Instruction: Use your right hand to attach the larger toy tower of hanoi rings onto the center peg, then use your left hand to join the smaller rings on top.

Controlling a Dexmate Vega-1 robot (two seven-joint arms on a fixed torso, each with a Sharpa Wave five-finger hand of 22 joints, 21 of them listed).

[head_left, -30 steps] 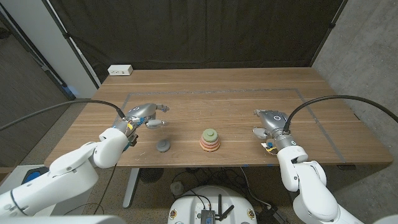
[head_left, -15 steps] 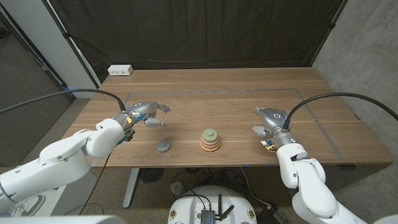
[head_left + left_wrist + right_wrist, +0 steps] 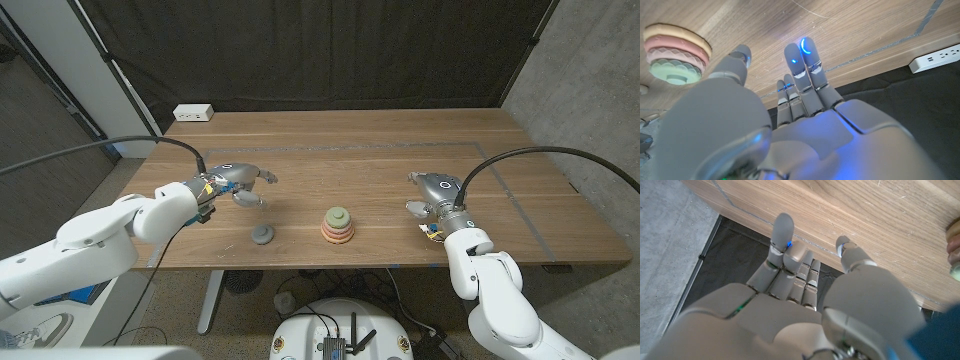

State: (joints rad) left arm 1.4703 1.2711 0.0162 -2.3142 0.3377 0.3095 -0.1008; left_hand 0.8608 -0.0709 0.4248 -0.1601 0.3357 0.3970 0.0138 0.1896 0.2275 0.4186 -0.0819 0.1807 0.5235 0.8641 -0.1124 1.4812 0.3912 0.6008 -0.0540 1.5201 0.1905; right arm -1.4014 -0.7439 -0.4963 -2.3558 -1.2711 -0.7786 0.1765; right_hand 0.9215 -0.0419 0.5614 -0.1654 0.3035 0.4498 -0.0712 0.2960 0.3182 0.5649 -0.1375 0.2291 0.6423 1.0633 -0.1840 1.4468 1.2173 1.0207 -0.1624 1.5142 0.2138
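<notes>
Ring stack cut off by right wrist view's edge; centre peg hidden inside the stack; small grey piece too small to identify.

The ring stack sits near the middle of the table's front edge. A loose ring lies at its nine o'clock. A power strip sits toward ten o'clock, at the far edge.

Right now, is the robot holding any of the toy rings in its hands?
No, nothing is held. The left hand and right hand are both empty with fingers apart. The ring stack and a small grey piece sit untouched on the table.
</notes>
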